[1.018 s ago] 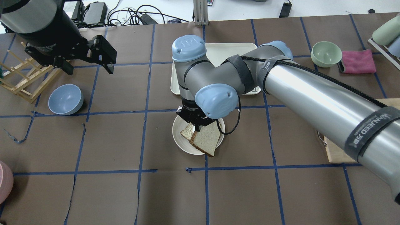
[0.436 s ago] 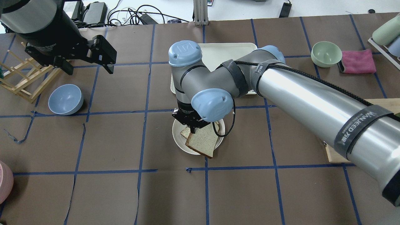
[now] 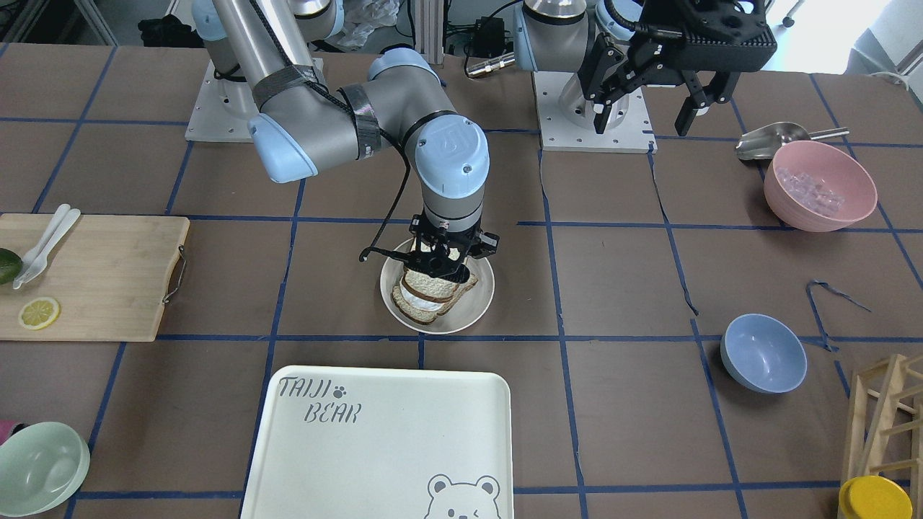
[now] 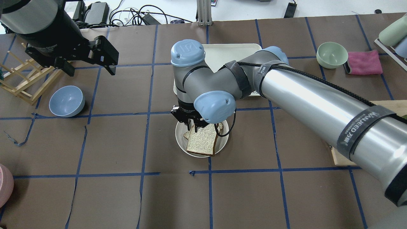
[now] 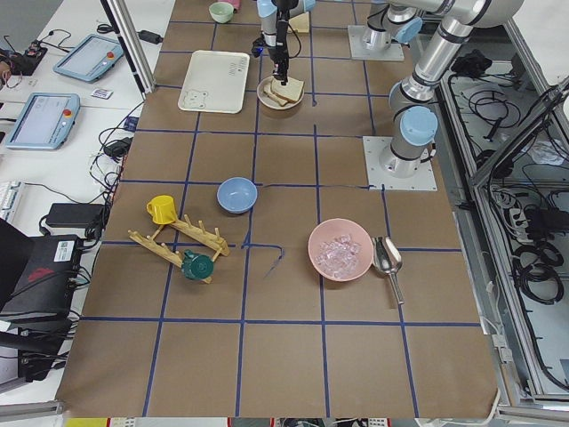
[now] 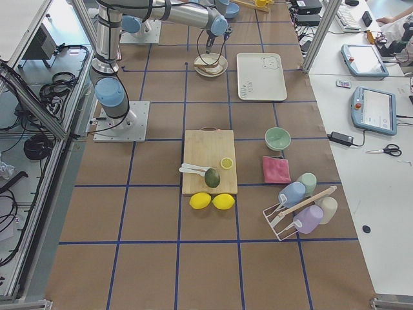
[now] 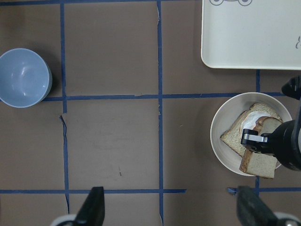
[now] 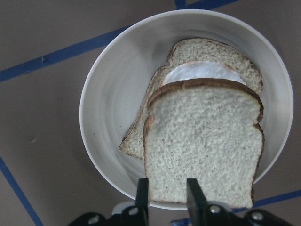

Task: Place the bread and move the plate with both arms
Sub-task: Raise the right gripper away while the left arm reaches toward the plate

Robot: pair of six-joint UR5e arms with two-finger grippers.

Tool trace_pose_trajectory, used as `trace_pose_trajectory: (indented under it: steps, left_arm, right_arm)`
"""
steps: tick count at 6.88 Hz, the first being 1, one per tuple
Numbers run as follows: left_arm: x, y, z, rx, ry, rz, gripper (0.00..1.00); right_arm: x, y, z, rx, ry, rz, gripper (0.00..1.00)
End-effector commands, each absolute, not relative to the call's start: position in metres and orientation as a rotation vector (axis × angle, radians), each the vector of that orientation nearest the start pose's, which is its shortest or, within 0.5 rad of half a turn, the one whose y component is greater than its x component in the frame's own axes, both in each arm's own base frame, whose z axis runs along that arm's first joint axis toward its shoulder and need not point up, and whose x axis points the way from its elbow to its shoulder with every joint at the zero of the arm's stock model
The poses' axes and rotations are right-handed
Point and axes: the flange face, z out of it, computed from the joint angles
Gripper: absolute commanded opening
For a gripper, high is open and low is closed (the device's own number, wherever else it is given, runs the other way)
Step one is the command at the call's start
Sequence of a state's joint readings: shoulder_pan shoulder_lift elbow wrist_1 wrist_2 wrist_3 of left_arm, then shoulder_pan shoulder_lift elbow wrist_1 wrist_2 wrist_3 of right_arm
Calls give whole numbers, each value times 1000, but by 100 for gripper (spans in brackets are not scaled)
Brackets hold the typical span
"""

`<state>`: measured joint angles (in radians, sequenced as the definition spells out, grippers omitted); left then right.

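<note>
Bread (image 8: 202, 141) laid in plate (image 8: 101, 108), its edge is the weak spot

Right claw (image 8: 167, 188) has let go of the bread, its fingers slightly open above one edge. The bread rests on the egg-topped slice (image 8: 202, 70) lying in the plate. The released edge sits close to the plate's rim, so the bread could end up overhanging or sliding onto the worktop (image 4: 120, 143). Left claw (image 4: 90, 66) hangs wide open, well apart.
</note>
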<state>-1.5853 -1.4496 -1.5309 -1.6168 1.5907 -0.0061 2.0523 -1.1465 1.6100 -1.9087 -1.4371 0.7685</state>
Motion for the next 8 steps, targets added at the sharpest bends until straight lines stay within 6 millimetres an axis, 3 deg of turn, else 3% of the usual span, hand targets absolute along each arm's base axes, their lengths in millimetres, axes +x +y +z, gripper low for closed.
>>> trace_pose_trajectory:
  steps: [1,2,4,5,6,8]
  left_arm:
    - [-138,-444,560,13,3118,-180,100]
    - [-137,-444,560,10,3118,-180,100]
    - [-139,-445,558,39,3123,-173,100]
    - [-139,-444,553,42,3124,-161,100]
    - [-139,-445,550,42,3125,-163,100]
    - [-143,-461,523,17,3137,-73,100]
  right_arm:
    - [405,-485,275,456,3041,232,86]
    - [389,-491,295,415,3034,169,99]
    - [332,-515,327,338,3035,92,100]
    - [304,-522,353,151,3063,2,100]
    - [282,-523,370,-16,3091,-31,100]
    - [222,-515,411,-45,3114,18,100]
